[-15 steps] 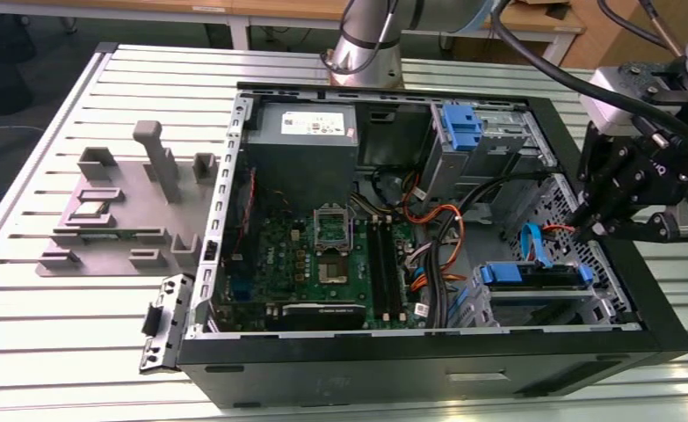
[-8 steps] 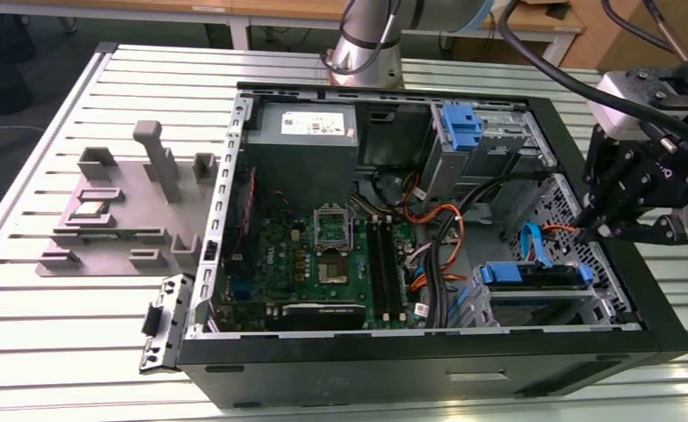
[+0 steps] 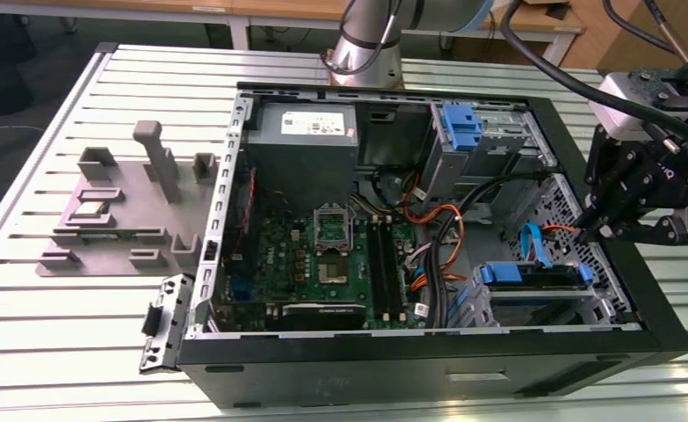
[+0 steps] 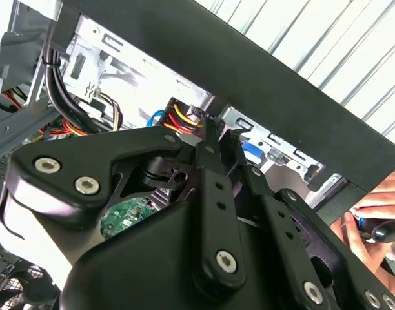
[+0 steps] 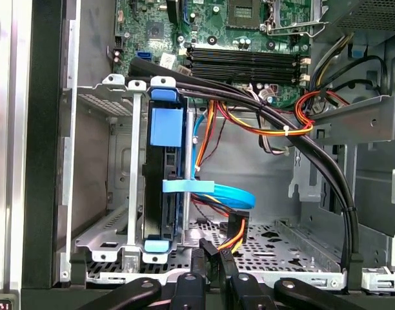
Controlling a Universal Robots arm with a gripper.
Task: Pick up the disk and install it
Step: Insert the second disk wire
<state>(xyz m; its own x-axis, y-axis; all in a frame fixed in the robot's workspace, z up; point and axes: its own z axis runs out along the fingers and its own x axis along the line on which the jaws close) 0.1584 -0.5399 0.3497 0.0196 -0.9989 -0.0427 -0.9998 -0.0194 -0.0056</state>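
Note:
The disk (image 5: 160, 194) sits on edge in the drive cage (image 5: 113, 232) at the case's front corner, its blue carrier rail (image 5: 166, 126) facing out. In the exterior view the disk (image 3: 536, 274) lies in the cage at the lower right of the case. My gripper (image 3: 607, 232) hangs above the case's right wall, just beyond the disk and apart from it. Its fingertips (image 5: 199, 259) meet with nothing between them, and in the second wrist view the gripper (image 4: 215, 132) points into the case.
Black cables (image 5: 275, 123) and orange wires (image 5: 236, 123) cross beside the cage, and a blue data cable (image 5: 217, 192) loops off the disk. A blue latch piece (image 3: 462, 128) sits in the upper bay. A grey fixture (image 3: 133, 207) stands left of the case. A person's hand (image 4: 372, 226) is outside the case wall.

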